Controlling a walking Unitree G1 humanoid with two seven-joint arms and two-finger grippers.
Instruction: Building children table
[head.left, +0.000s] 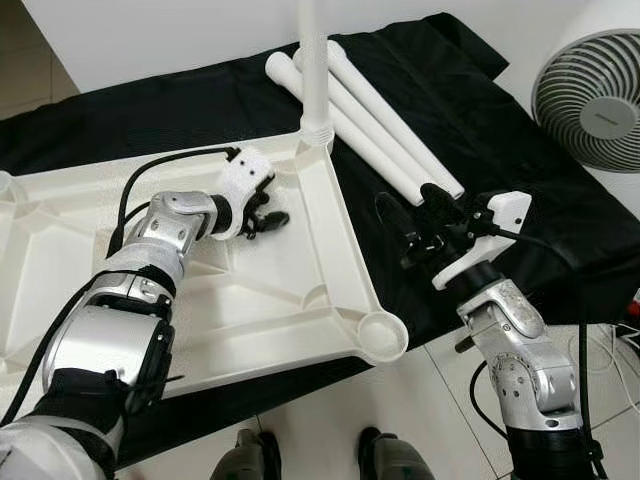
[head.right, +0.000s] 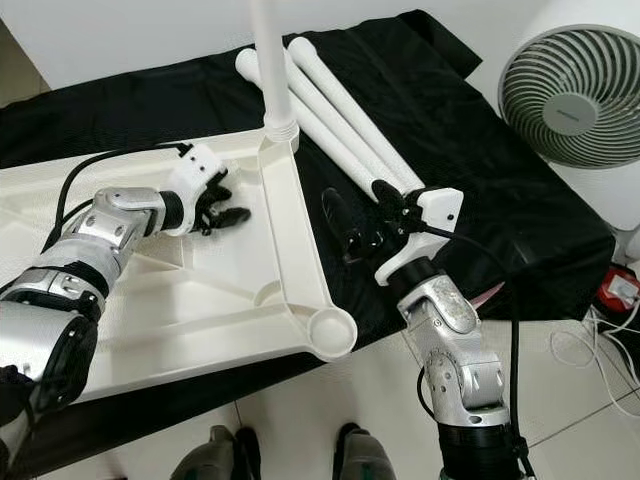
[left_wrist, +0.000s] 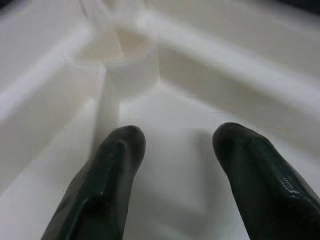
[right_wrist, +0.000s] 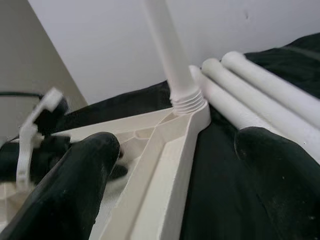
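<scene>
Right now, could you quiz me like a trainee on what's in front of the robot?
1. True or false: one leg already stands in a corner socket of the upturned tabletop.
2. How many loose legs lie on the black cloth?
3. Which gripper is inside the tabletop: A) left gripper B) right gripper?

Key:
1. True; the fitted leg stands upright at the far corner.
2. Three.
3. A; the right gripper hovers over the cloth, fingers open.

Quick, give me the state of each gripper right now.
Left gripper: open, empty, fingers just above the underside of the white tabletop.
Right gripper: open, empty, over the black cloth beside the loose white legs.
</scene>
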